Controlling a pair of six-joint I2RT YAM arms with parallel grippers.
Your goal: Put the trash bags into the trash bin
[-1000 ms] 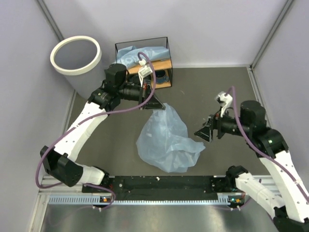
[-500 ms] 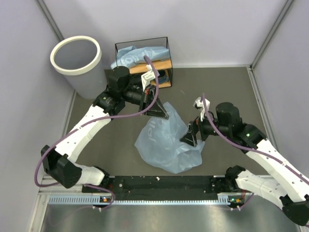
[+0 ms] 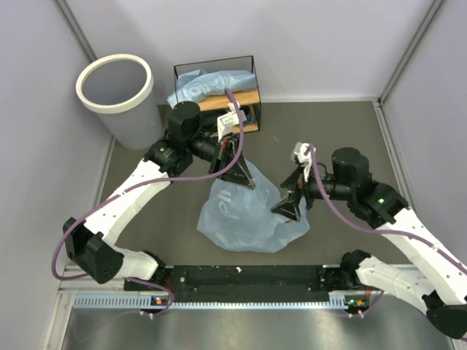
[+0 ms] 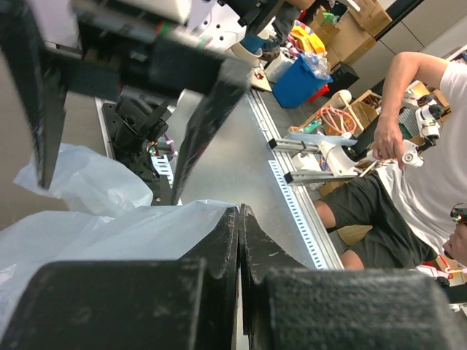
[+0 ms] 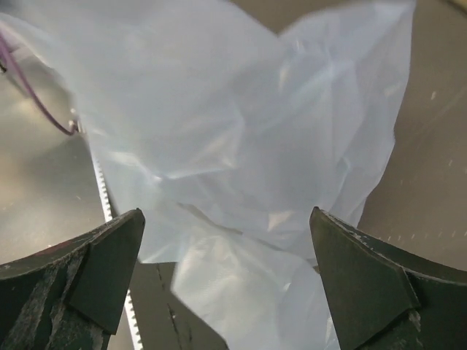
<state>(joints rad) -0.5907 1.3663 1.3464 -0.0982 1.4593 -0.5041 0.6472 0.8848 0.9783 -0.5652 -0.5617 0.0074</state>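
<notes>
Ahead of spread right jaws: trash bag (image 5: pixel 241 146); top pinched in left jaws.

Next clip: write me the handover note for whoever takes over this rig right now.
Left pincer: shut on the top of the blue bag on the table.
Right pincer: open, at that bag's right edge, gripping nothing.
Second bag lies on the shelf.
Bin stands far left; no bag seen in it.
Done: nothing binned.
To do: both bags into the bin.
</notes>
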